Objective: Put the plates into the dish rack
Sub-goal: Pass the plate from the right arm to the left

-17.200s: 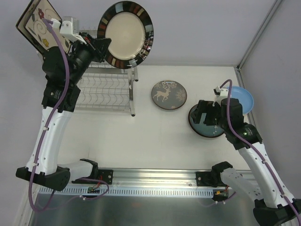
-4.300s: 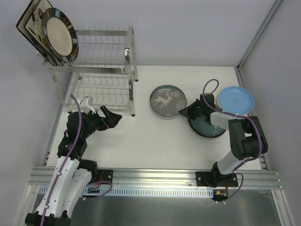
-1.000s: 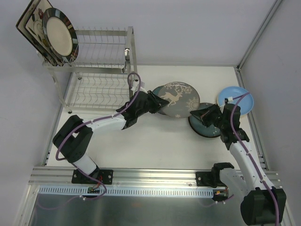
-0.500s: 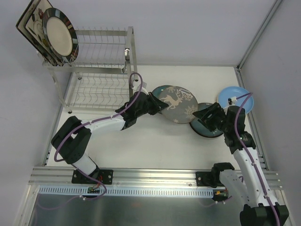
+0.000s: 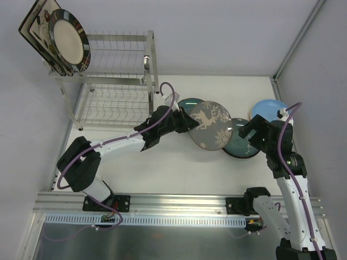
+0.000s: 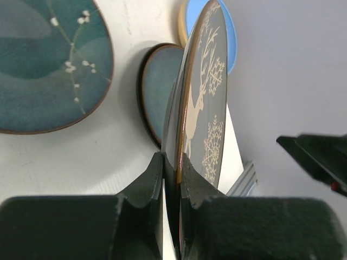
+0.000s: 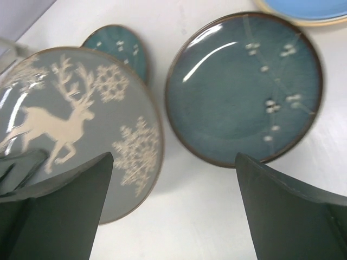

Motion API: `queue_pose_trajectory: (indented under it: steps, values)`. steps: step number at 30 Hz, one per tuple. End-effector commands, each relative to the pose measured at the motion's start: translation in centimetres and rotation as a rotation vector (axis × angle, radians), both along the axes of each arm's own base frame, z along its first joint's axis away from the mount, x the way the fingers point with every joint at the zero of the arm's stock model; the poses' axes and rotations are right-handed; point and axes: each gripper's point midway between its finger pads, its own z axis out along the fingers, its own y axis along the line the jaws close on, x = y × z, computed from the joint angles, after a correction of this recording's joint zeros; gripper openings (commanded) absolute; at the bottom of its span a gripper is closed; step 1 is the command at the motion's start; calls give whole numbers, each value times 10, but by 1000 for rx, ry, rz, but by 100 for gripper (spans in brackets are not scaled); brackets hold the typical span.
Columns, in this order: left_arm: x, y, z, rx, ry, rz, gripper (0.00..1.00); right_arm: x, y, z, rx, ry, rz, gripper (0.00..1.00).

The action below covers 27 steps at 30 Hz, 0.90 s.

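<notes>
top external: left gripper (image 5: 182, 121) clamped on the rim of the deer plate (image 5: 210, 125), held mid-worktop, well apart from the dish rack (image 5: 116, 81) at the far-left corner | left wrist: plate stands on edge between the fingers (image 6: 146, 184); stiff, glazed, breakable, probably slippery, so a rim hold suits | right wrist: right gripper (image 7: 173, 158) spread apart above the teal plate (image 7: 244, 86), near the right edge

- My claw (image 6: 172, 168) pinches the rim of the deer plate (image 6: 203, 103), which stands on edge, one finger on each face.
- A blossom-painted teal plate (image 6: 49, 65) lies flat on the bench (image 6: 92, 157).
- A second teal plate (image 6: 154, 89) and a light blue plate (image 6: 190, 16) show behind the deer plate.
</notes>
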Motion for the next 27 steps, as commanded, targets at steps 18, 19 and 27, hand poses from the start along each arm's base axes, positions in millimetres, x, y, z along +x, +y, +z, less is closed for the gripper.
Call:
queue_pose_trajectory:
  steps: [18,19,27]
  values:
    - [13,15,274,88,-1027,16,0,-23,-54,-6,-199,8,-205,100]
    - [17,17,279,99,-1044,27,0,-23,-53,-6,-199,8,-204,100]
    - [47,65,356,112,-1196,144,0,-18,-51,-8,-203,15,-185,100]
